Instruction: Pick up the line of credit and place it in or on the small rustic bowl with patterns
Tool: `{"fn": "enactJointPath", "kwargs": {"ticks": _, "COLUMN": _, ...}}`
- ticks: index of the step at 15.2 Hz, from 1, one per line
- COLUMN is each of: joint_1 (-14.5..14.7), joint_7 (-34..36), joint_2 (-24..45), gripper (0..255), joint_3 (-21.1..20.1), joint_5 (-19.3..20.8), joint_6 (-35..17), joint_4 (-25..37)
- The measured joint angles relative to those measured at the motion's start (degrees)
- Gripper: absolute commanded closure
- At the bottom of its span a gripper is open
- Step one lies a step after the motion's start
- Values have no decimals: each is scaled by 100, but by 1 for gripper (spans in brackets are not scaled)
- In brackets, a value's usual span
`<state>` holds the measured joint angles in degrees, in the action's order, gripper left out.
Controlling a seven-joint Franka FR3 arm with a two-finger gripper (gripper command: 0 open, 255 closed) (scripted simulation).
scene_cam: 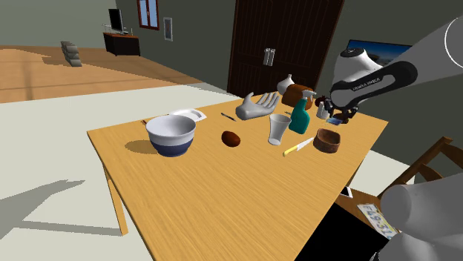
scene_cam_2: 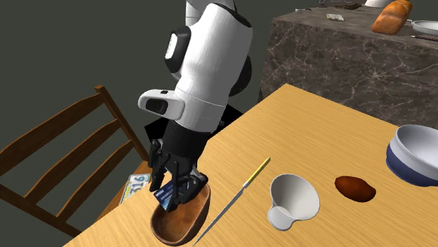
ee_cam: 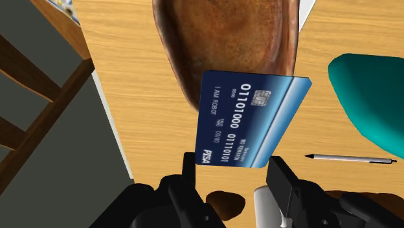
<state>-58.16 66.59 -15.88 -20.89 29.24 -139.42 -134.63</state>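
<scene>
The table holds 2 bowls: 1 small brown bowl (scene_cam_2: pixel 184 219) near its edge, and 1 large white bowl with a blue base (scene_cam: pixel 171 135) well apart toward the shoulder view's left. Between them in that view lie 1 yellow-handled knife (scene_cam: pixel 298 147), 1 pale cup (scene_cam: pixel 279 128) and 1 dark brown oval lump (scene_cam: pixel 231 139). Farther back stand 1 teal bottle (scene_cam: pixel 300 119) and 1 grey hand model (scene_cam: pixel 258 106), with 1 pen (scene_cam: pixel 228 116) beside the model. 1 wooden chair (scene_cam_2: pixel 63 151) stands off the table's edge, at the second exterior view's left.

There is 1 blue card (ee_cam: pixel 249 120), printed with white digits and a chip. The gripper (scene_cam_2: pixel 175 186) clasps it by its lower edge between the 2 black fingers (ee_cam: pixel 191 173). The card stands on edge, tilted, over the small brown bowl; whether it touches the bowl cannot be told.

The white arm bends over the table's edge in the second exterior view. Its forearm slopes down and the dark wrist points the gripper downward into the small brown bowl's mouth, near the knife's blade end.
</scene>
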Motion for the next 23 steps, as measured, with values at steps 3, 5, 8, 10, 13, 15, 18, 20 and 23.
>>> {"fn": "enactJointPath", "kwargs": {"ticks": 3, "joint_1": -57, "joint_7": 169, "joint_2": 99, "gripper": 255, "joint_3": -39, "joint_5": 157, "joint_6": -179, "joint_4": -111}}
{"fn": "enactJointPath", "kwargs": {"ticks": 5, "joint_1": -100, "joint_7": 303, "joint_2": 173, "gripper": 255, "joint_3": -70, "joint_5": 282, "joint_6": -305, "joint_4": -189}}
{"fn": "enactJointPath", "kwargs": {"ticks": 8, "joint_1": -170, "joint_7": 511, "joint_2": 291, "gripper": 255, "joint_3": -116, "joint_5": 485, "joint_6": -484, "joint_4": -291}}
{"fn": "enactJointPath", "kwargs": {"ticks": 10, "joint_1": -225, "joint_7": 684, "joint_2": 398, "gripper": 255, "joint_3": -158, "joint_5": 655, "joint_6": -602, "joint_4": -341}}
{"fn": "enactJointPath", "kwargs": {"ticks": 13, "joint_1": -300, "joint_7": 935, "joint_2": 536, "gripper": 255, "joint_3": -213, "joint_5": 904, "joint_6": -762, "joint_4": -424}}
{"fn": "enactJointPath", "kwargs": {"ticks": 15, "joint_1": -311, "joint_7": 986, "joint_2": 558, "gripper": 255, "joint_3": -224, "joint_5": 951, "joint_6": -788, "joint_4": -436}}
{"fn": "enactJointPath", "kwargs": {"ticks": 18, "joint_1": -315, "joint_7": 1002, "joint_2": 564, "gripper": 255, "joint_3": -227, "joint_5": 965, "joint_6": -796, "joint_4": -441}}
{"fn": "enactJointPath", "kwargs": {"ticks": 20, "joint_1": -315, "joint_7": 1003, "joint_2": 564, "gripper": 0, "joint_3": -228, "joint_5": 966, "joint_6": -797, "joint_4": -441}}
{"fn": "enactJointPath", "kwargs": {"ticks": 23, "joint_1": -315, "joint_7": 1003, "joint_2": 564, "gripper": 0, "joint_3": -228, "joint_5": 966, "joint_6": -797, "joint_4": -441}}
